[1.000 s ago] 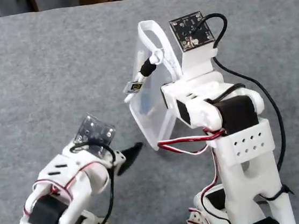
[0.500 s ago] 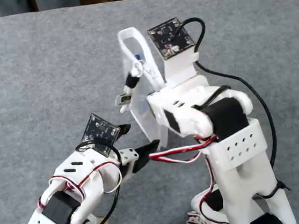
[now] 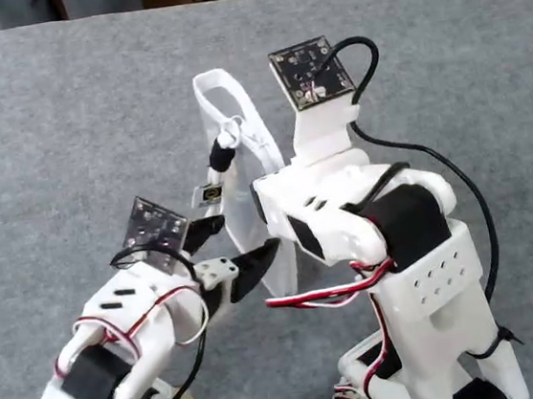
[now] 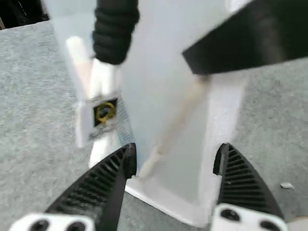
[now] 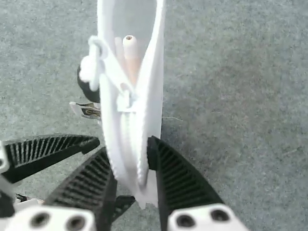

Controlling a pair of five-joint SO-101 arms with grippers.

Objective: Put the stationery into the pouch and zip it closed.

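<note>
While the right end effector is clamping the pouch by its near edge, the pouch is standing on edge over mid counter. Just left of it, the left end effector is sitting with fingers apart, straddling the pouch's near corner. A black-corded zip pull with a tag is hanging off the pouch's left side. A pale pen is showing inside, through the gap at the far end.
</note>
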